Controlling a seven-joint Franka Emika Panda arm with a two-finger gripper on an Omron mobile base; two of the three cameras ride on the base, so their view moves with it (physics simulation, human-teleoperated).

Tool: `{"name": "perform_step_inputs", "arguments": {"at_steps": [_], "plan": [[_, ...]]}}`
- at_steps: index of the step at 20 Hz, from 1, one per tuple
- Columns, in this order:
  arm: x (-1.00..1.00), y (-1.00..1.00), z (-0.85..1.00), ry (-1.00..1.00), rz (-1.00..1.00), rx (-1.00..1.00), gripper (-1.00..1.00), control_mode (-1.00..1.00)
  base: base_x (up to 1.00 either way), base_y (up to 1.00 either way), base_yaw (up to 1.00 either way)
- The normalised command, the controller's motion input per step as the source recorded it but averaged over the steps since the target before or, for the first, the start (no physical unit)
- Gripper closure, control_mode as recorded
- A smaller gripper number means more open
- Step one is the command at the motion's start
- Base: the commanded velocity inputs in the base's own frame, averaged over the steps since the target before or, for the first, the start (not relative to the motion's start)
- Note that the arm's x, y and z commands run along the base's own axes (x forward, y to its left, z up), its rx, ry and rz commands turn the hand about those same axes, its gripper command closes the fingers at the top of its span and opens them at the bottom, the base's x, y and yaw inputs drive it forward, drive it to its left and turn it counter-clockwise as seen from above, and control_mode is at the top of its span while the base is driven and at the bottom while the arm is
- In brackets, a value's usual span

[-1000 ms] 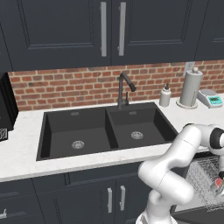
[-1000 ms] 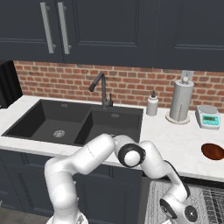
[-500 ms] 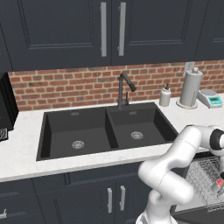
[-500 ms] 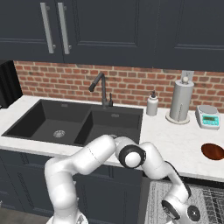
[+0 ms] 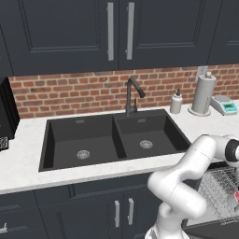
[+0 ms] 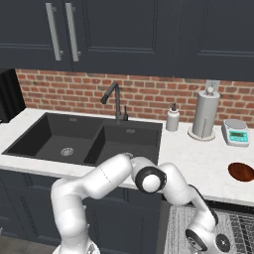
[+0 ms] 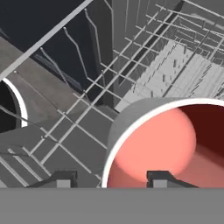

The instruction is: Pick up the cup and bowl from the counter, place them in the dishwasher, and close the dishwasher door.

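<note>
Arm bent forward and down off the desk (image 6: pixel 198 161) edge, hand sunk low into the dishwasher (image 5: pixel 219 196) at the right, over the wire rack (image 7: pixel 87 131). Fingers (image 7: pixel 159 178) parted in the hand view, one tip at the bottom left over the rack, the other inside the rim of the cup (image 7: pixel 170 144); not clamped on it as far as can be told. Cup grey outside, pink-red inside, sitting in the rack just beneath the hand; visible too as a pale pink spot at the edge of the left base view (image 5: pixel 233 200). Bowl (image 6: pixel 241 171), dark brown, on the desk near its right end, well apart from the hand. Around: black double sink (image 5: pixel 112 140) with tap (image 5: pixel 132 95), soap bottle (image 6: pixel 172 118), paper towel roll (image 6: pixel 204 114), small scale (image 6: pixel 235 132). Against the earlier frames, arm pose and cup position much the same.
</note>
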Motion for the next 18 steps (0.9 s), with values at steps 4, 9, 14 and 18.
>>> {"name": "perform_step_inputs", "arguments": {"at_steps": [4,9,14,18], "plan": [[-0.16,0.00,0.10,-0.03,0.00,0.00,-1.00,-1.00,0.00,0.00,0.00],[-0.03,0.00,0.68,-0.07,0.00,-0.05,-1.00,-1.00,0.00,0.00,0.00],[-0.01,0.00,0.94,-0.02,0.00,-0.01,-1.00,-1.00,0.00,0.00,0.00],[-0.11,-0.07,0.97,-0.04,0.00,-0.03,-1.00,-1.00,0.00,0.00,0.00]]}}
